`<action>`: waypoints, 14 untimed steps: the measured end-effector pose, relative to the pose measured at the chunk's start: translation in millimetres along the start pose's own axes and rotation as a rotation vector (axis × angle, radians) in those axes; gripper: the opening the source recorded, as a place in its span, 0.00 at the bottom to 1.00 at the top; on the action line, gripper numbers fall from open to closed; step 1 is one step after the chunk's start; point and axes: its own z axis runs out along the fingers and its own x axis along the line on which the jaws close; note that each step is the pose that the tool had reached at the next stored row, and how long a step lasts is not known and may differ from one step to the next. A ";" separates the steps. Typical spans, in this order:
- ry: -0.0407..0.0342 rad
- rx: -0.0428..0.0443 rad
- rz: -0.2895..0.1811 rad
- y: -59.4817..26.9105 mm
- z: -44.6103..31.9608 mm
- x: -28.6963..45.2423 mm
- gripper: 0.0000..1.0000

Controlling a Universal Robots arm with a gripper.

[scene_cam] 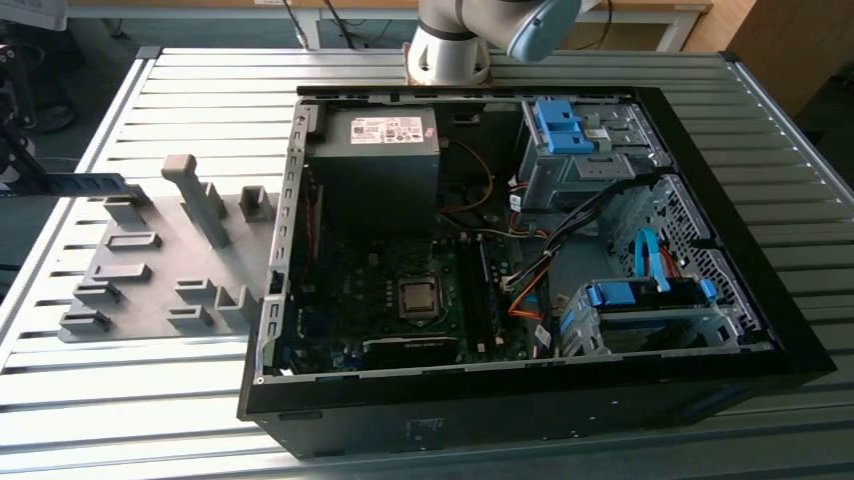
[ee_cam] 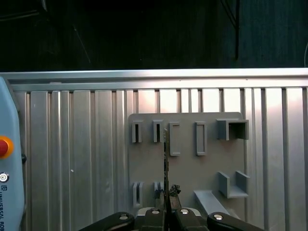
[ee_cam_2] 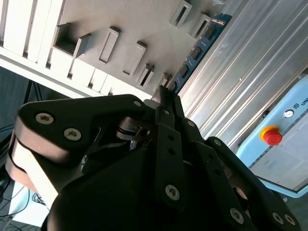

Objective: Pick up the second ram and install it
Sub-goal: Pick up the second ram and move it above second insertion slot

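The second ram [ee_cam_2: 198,47] is a thin blue-green board, and my gripper [ee_cam_2: 166,94] is shut on one end of it. In the first wrist view the ram [ee_cam: 166,159] shows edge-on, rising from the gripper [ee_cam: 166,196] over the grey holder plate [ee_cam: 211,163]. In the exterior view the ram [scene_cam: 91,186] hangs level just above the far end of the holder plate [scene_cam: 154,275], at the exterior view's left, with the gripper [scene_cam: 16,172] at the picture's edge. The open computer case [scene_cam: 534,395] lies to the right, its motherboard [scene_cam: 400,300] exposed.
Upright grey holder blocks [scene_cam: 200,200] stand on the plate beneath the ram. The case walls, blue drive cages [scene_cam: 647,300] and loose cables [scene_cam: 534,270] crowd the motherboard. A pendant with a red stop button [ee_cam_2: 272,136] lies on the slatted metal table [scene_cam: 160,420].
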 end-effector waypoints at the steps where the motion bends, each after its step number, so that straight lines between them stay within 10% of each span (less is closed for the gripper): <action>1: 0.0000 0.0000 0.000 0.0 -1.1 0.0 0.14; 14: 0.0000 0.0000 0.000 0.0 -11.1 -0.2 0.14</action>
